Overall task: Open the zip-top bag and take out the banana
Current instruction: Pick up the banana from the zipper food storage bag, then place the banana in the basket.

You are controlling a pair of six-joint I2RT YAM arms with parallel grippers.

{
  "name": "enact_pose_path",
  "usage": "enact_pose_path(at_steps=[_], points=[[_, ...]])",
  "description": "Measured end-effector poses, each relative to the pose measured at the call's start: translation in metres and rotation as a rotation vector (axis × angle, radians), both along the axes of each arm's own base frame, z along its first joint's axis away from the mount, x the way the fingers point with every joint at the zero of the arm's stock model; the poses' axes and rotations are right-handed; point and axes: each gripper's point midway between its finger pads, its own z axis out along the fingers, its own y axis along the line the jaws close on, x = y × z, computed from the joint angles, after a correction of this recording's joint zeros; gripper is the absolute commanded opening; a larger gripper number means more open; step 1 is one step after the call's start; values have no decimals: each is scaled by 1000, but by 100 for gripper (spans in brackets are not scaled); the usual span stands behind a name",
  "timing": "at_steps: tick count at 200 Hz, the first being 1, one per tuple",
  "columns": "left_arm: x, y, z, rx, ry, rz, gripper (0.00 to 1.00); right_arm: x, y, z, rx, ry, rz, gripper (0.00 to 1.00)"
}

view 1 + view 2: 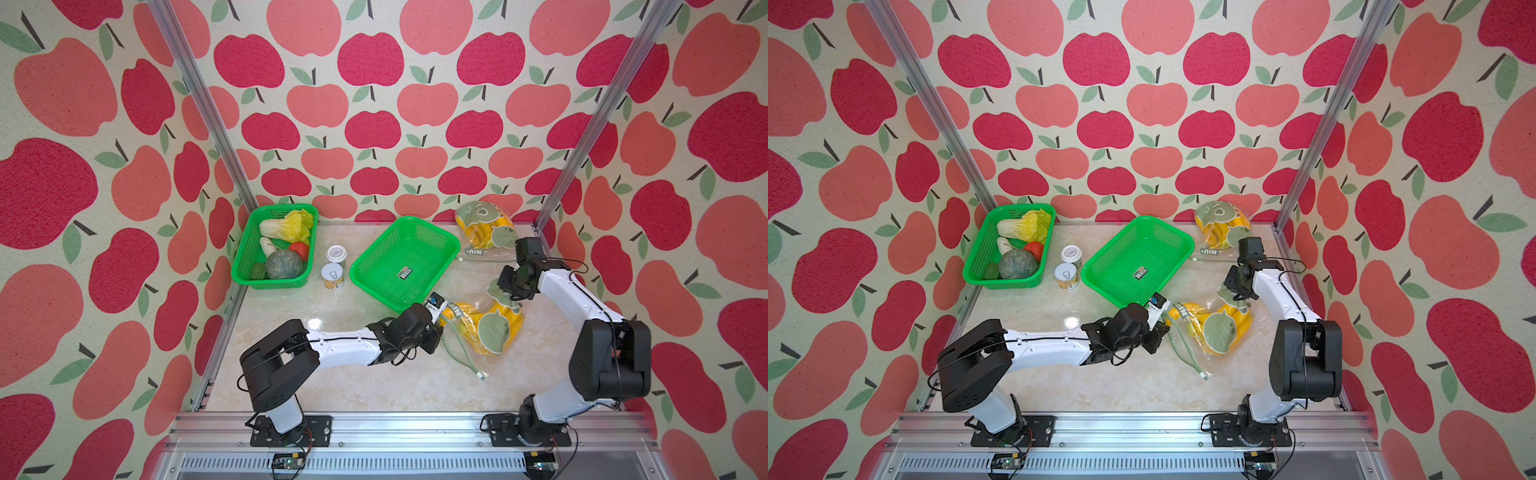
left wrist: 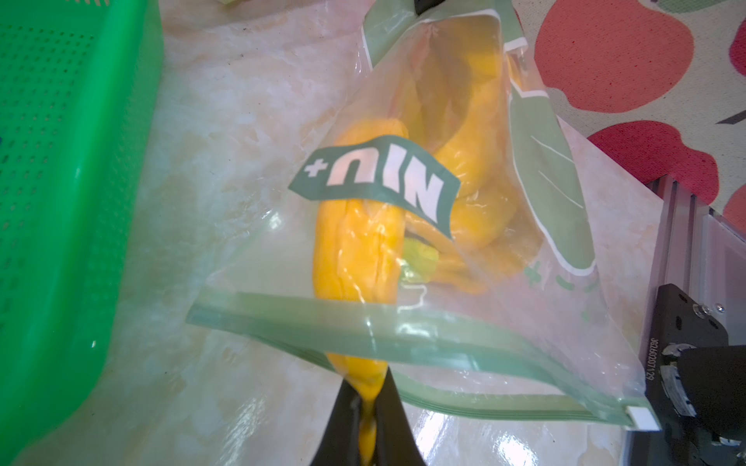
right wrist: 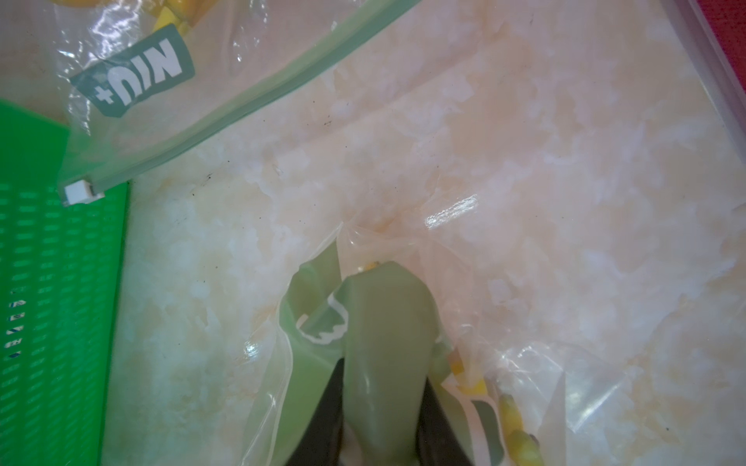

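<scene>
Right of centre on the tabletop point(image 1: 374, 390), left jaws were clamped on the banana point(image 2: 363, 379) tip poking out of the bag point(image 1: 492, 330), right jaws pinching its upper corner.

- Marble-patterned tabletop point(image 1: 353, 374).
- Empty green basket point(image 1: 386, 257) towards the back.
- Left of it, a basket of vegetables point(image 1: 245, 253); between them, a lidded cup point(image 1: 336, 253) and a pull-tab can point(image 1: 332, 276).
- To its right: far zip-top bag of bananas point(image 1: 484, 228), near zip-top bag of bananas point(image 1: 486, 328).
</scene>
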Motion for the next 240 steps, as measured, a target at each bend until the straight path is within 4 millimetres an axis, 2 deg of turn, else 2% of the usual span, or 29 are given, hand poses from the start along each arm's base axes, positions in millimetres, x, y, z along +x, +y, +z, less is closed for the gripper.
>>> enact_pose_path(at_steps=[52, 88, 126, 151, 176, 209, 224, 240], points=[[-14, 12, 32, -59, -31, 2, 9, 2, -30, 2, 18, -13, -113, 4], [-17, 20, 28, -58, -6, 18, 8, 5, -39, 3, 26, -30, -150, 4], [-19, 53, 27, -46, 26, 64, 8, 7, -59, 2, 32, -52, -207, 4], [-23, 74, 42, -70, 29, 83, 8, 6, -71, 0, 44, -58, -240, 4], [-22, 91, 60, -106, 29, 98, 8, 5, -68, -5, 60, -58, -233, 5], [-3, 122, 85, -148, 18, 172, 7, 2, -64, -7, 77, -64, -223, 5], [19, 133, 100, -167, 16, 220, 7, 0, -63, -7, 83, -68, -220, 5], [53, 138, 115, -174, 25, 258, 7, -2, -61, -8, 90, -72, -216, 5]])
